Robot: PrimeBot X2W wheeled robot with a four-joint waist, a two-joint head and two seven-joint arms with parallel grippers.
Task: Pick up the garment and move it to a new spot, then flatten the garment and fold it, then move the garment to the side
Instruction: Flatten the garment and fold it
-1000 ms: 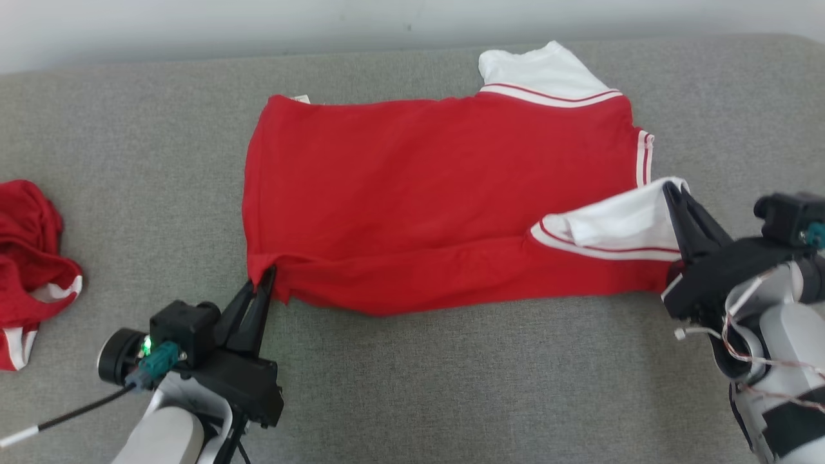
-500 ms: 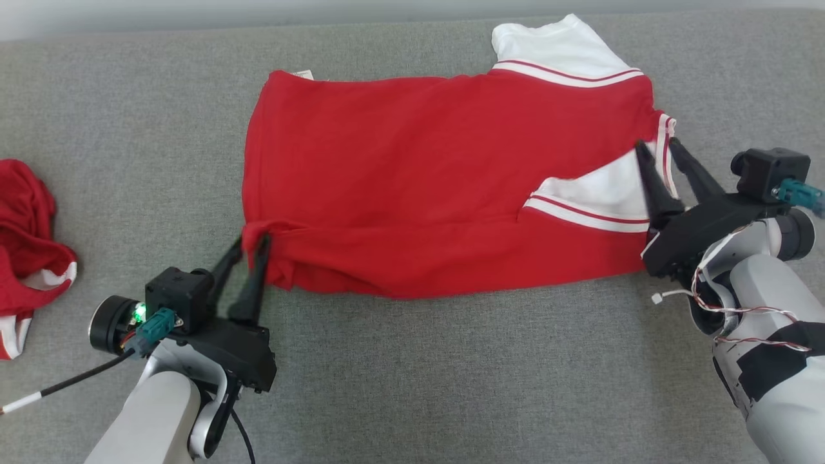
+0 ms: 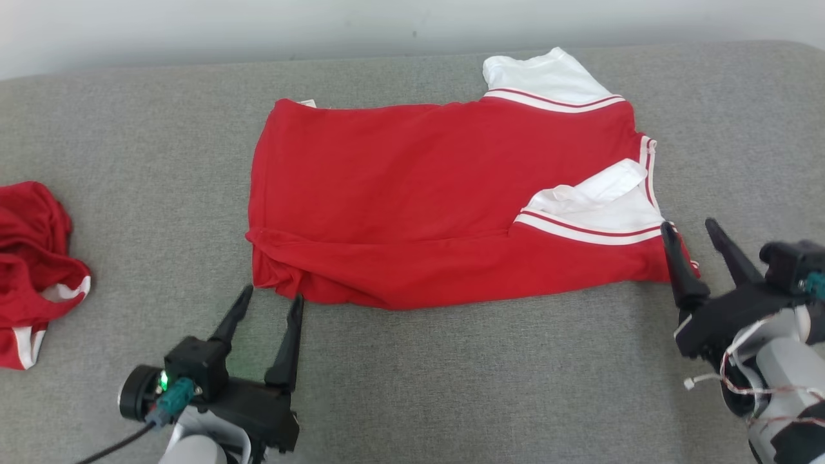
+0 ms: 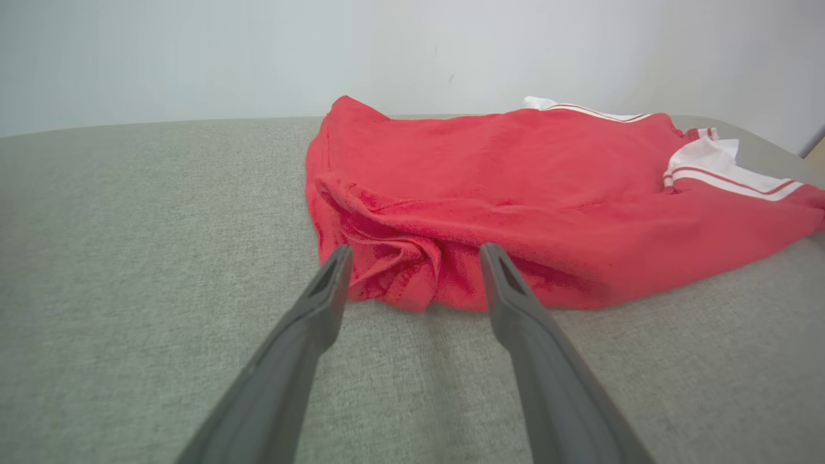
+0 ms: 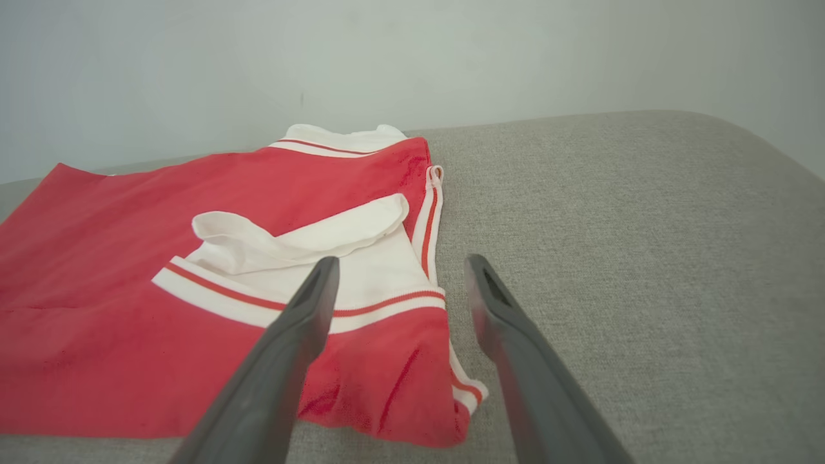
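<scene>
A red garment (image 3: 412,193) with white, red-striped sleeves lies folded lengthwise on the grey cushion (image 3: 451,386); its near edge is doubled over and one white sleeve (image 3: 599,200) rests on top. My left gripper (image 3: 271,299) stands open just short of the garment's rumpled near-left corner (image 4: 399,270), holding nothing. My right gripper (image 3: 686,225) is open beside the garment's near-right corner (image 5: 412,380), off the cloth. The left wrist view has the left gripper (image 4: 416,251) open; the right wrist view has the right gripper (image 5: 399,264) open.
A second red garment (image 3: 29,251) with white trim lies crumpled at the cushion's left edge. A pale wall (image 3: 258,26) runs behind the cushion. Bare grey cushion stretches along the front, between my two arms.
Both grippers have opened and let go of the garment, then drawn back toward me. The near edge and the white sleeve now lie folded over on the garment. The camera also shifted.
</scene>
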